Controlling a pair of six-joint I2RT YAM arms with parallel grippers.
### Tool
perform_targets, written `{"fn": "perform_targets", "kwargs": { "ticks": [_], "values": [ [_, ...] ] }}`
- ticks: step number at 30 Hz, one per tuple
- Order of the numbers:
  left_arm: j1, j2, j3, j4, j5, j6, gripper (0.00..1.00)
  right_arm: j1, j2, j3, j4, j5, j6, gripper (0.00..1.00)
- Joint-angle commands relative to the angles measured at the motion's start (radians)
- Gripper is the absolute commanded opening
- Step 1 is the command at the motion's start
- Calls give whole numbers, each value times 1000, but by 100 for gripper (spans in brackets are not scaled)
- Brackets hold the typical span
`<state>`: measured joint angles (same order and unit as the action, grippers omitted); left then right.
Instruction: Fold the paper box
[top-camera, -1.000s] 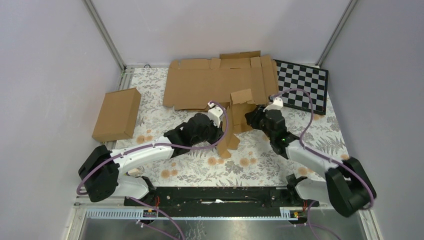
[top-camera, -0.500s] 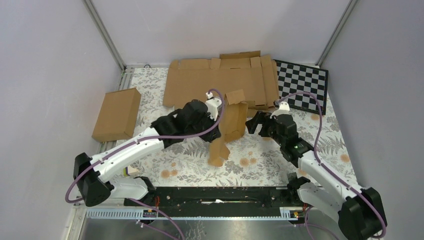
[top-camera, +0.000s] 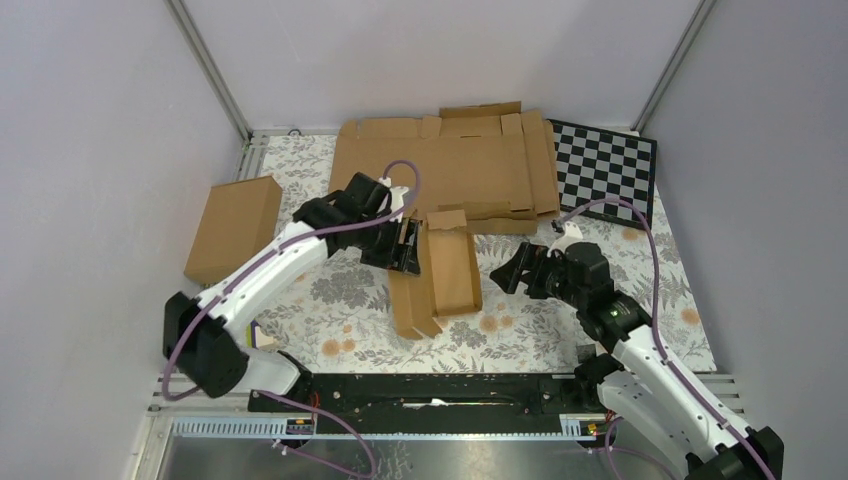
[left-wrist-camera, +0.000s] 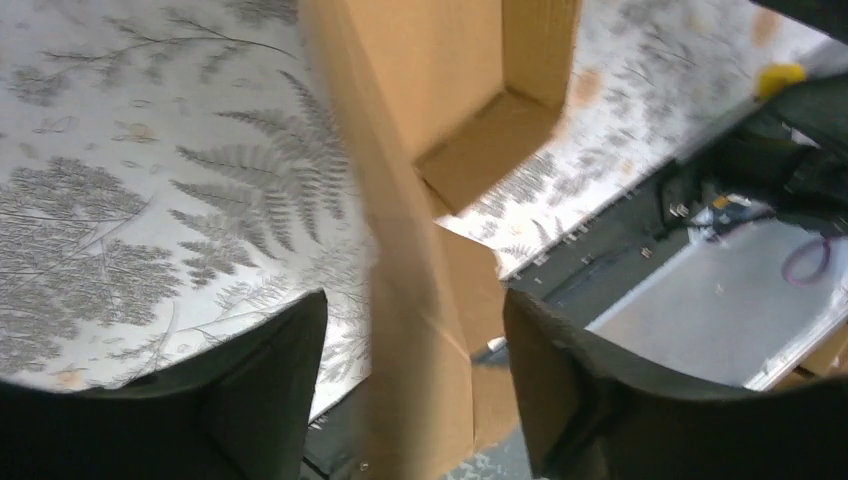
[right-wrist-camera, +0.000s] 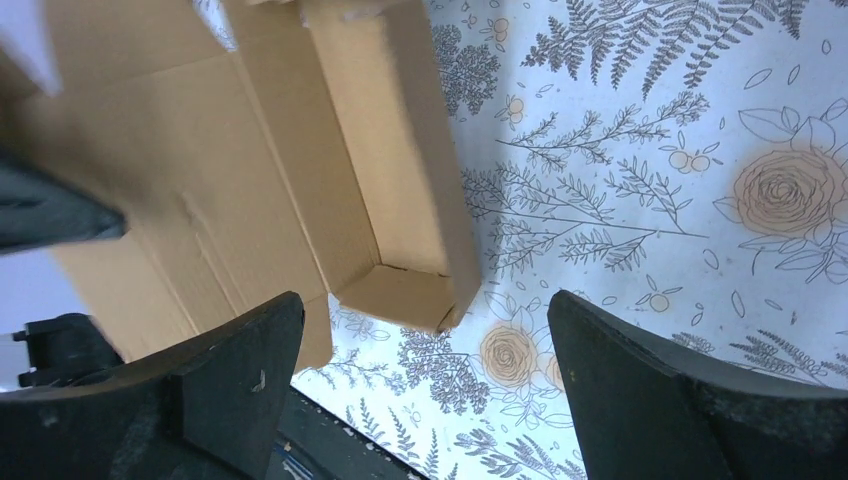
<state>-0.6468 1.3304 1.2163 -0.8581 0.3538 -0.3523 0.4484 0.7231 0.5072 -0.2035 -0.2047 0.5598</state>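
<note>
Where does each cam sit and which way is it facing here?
Top external: above, behind the bases, looking down at the table; both arms, left gripper at the box, right gripper clear of it.
Left wrist: on the left arm, looking down past its fingers straddling a box wall.
Right wrist: right arm, looking down at the box's near end; fingers open.
Shared: all show the box.

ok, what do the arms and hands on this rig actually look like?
Both match. The left arm and right arm have white tube links between bulky black joint housings. A purple cable loops along the outside of each. The left hand and right hand are black, and their fingers are broad matte wedges. I see no markings.
</note>
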Motion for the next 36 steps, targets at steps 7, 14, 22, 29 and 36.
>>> {"fn": "perform_targets", "kwargs": {
  "ticks": [7, 14, 22, 29, 36],
  "values": [
    [57, -53, -52, 254, -73, -87, 86, -4, 13, -49, -44, 12, 45, 100],
    [96, -363, -266, 338, -176, -220, 95, -4, 149, -39, -42, 146, 56, 100],
    [96, -664, -438, 141, -424, -499, 48, -4, 316, 21, -34, 190, 12, 99],
    [96, -732, -556, 65, -572, -655, 0, 5, 383, 36, -18, 154, 1, 100],
    [96, -640, -605, -39, -702, -822, 0, 14, 394, 26, -19, 147, -20, 100]
  ]
}}
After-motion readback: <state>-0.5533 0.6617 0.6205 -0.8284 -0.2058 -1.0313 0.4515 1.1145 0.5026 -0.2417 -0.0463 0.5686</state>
